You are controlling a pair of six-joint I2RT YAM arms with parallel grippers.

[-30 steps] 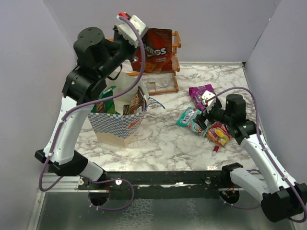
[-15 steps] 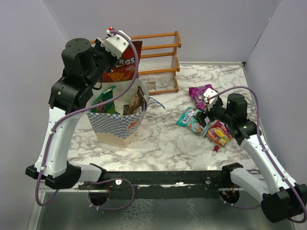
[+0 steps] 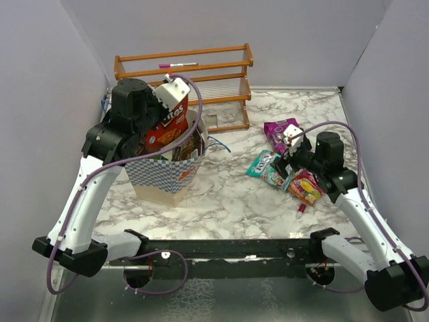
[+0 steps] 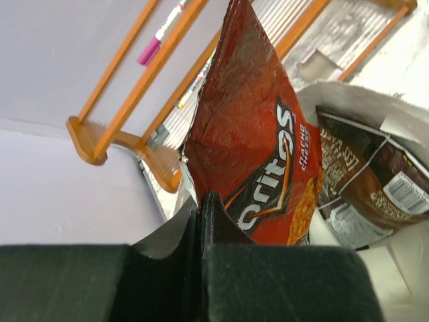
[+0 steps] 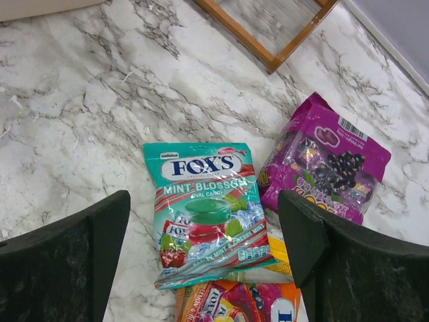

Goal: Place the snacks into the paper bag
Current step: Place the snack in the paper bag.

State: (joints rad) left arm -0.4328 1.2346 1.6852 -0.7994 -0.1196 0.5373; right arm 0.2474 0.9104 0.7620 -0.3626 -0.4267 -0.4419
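Near the left edge of the marble table [image 3: 228, 201], the paper bag [image 3: 164, 178] stands upright with its mouth open. Above it, the left gripper [image 4: 202, 208] is clamped on a top corner of the red Doritos packet [image 4: 258, 147]. The packet hangs with its lower end at the bag's mouth; whether it has passed the rim cannot be told. A glossy brown packet [image 4: 365, 181] sits inside, just beside it.

Judgement: the packet should go down steeply into the free space next to the brown packet. The fingers should part only once most of it is below the rim. Released too high, it may catch the rim or tip out. The thin paper wall may also buckle if pushed.

Toward the right edge, the right gripper [image 5: 201, 231] hovers with fingers spread wide, holding nothing. Directly beneath it the teal mint packet [image 5: 204, 208] lies flat. The magenta packet [image 5: 325, 157] lies just beside that, toward the far edge, and a red-yellow packet [image 3: 307, 188] lies at its near end. Behind the bag, a wooden rack [image 3: 201, 67] stands along the far edge
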